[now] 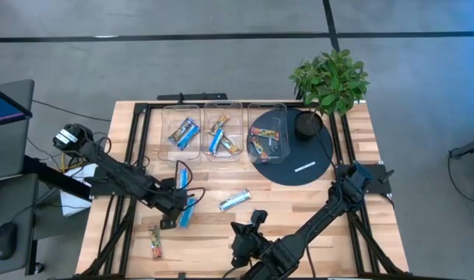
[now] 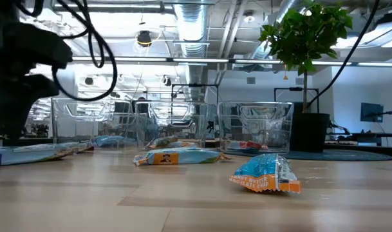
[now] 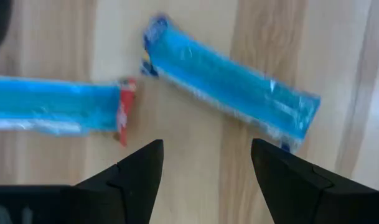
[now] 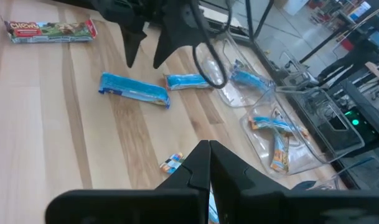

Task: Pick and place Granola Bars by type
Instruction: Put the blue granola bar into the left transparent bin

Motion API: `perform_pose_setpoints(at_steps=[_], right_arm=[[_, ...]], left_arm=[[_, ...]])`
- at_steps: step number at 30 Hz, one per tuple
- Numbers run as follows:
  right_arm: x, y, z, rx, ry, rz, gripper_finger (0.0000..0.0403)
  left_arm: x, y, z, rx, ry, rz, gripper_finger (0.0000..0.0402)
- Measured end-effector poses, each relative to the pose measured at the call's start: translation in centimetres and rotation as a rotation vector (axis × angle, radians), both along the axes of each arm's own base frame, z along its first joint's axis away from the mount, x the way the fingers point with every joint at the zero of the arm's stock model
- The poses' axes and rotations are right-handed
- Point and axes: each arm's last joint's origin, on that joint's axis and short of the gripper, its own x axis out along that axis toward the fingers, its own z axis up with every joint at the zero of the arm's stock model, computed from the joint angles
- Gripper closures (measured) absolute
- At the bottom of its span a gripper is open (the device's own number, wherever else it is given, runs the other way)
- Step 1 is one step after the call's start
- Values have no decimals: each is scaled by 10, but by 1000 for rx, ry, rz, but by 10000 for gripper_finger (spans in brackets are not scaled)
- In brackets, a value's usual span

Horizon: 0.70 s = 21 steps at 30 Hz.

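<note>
- Hovering with fingers spread, the left gripper [image 1: 180, 208] hangs over two blue bars [image 3: 229, 84]; its wrist view alone shows neither gripped;
- right gripper [image 4: 208, 163] closed, empty, at the table's near edge;
- high view shows three bins [image 1: 222, 128] holding sorted bars.

You see the right gripper [image 4: 209, 163] with its fingers pressed together. Past it, two blue bars [image 4: 134, 90] lie on the wooden table [image 4: 46, 124] under the left gripper [image 4: 147, 46]. A red-brown bar [image 4: 51, 29] lies farther off. Clear bins [image 4: 282, 140] hold more bars.
</note>
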Motion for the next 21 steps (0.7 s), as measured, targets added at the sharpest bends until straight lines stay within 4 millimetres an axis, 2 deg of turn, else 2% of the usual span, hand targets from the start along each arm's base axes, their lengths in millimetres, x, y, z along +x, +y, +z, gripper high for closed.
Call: perform_pose_setpoints(at_steps=[11,21], right_arm=[[0,-1,0,0,0,-2,402],[2,-2,0,1,0,-5,403]], left_arm=[[2,-1,-20,-187,-100,-94,163],[4,-2,-22,-183,-169,-150,163]])
